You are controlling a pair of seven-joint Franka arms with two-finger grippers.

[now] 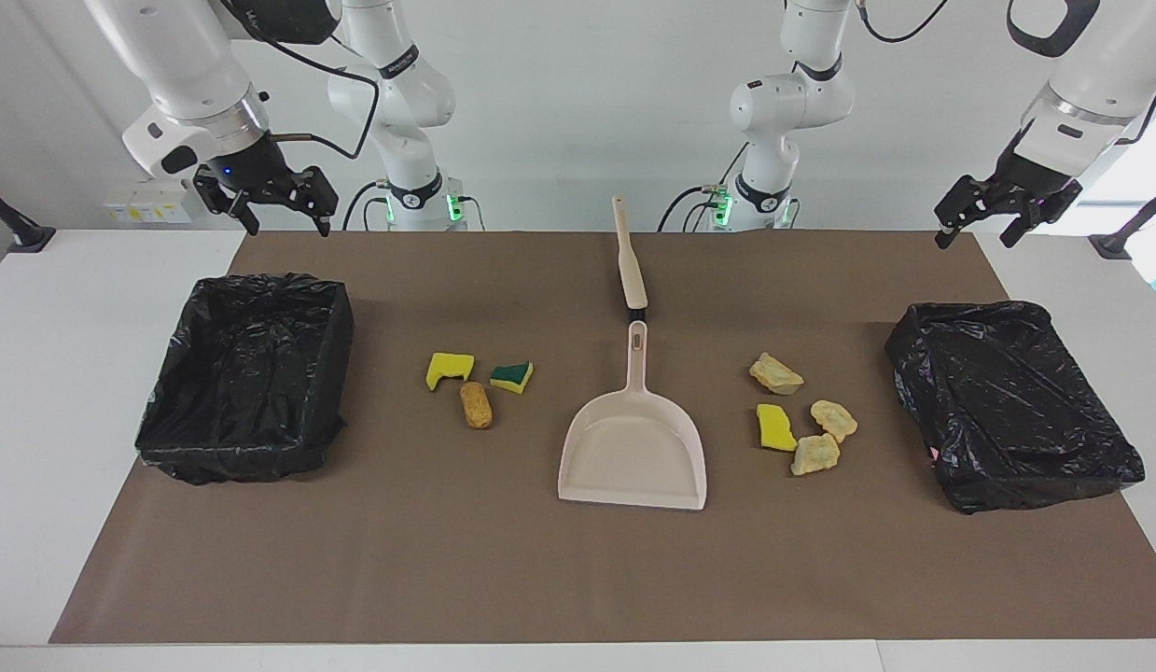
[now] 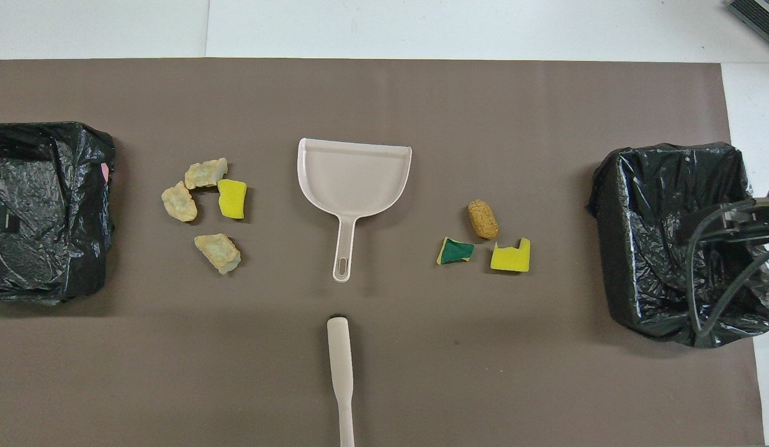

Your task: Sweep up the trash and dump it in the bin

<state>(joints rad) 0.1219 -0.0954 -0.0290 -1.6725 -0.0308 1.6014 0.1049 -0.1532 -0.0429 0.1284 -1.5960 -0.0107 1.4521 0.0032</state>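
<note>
The trash lies in two clusters on the brown mat, one on each side of the beige dustpan (image 1: 633,453). Toward the right arm's end are a yellow sponge piece (image 1: 449,368), a green-and-yellow piece (image 1: 511,376) and a brown crusty chunk (image 1: 476,405). Toward the left arm's end are a yellow sponge piece (image 1: 775,427) and three tan chunks (image 1: 775,373) (image 1: 833,419) (image 1: 814,455). A black-lined bin (image 1: 246,373) stands at the right arm's end and another bin (image 1: 1011,401) at the left arm's end. My right gripper (image 1: 286,224) hangs open and empty over the mat's corner. My left gripper (image 1: 974,238) hangs open and empty over its corner.
The beige hand brush (image 1: 629,257) lies in line with the dustpan handle (image 2: 342,248), nearer to the robots. A cable (image 2: 713,261) of the right arm hangs over the bin (image 2: 670,236). White tabletop (image 1: 64,373) borders the mat.
</note>
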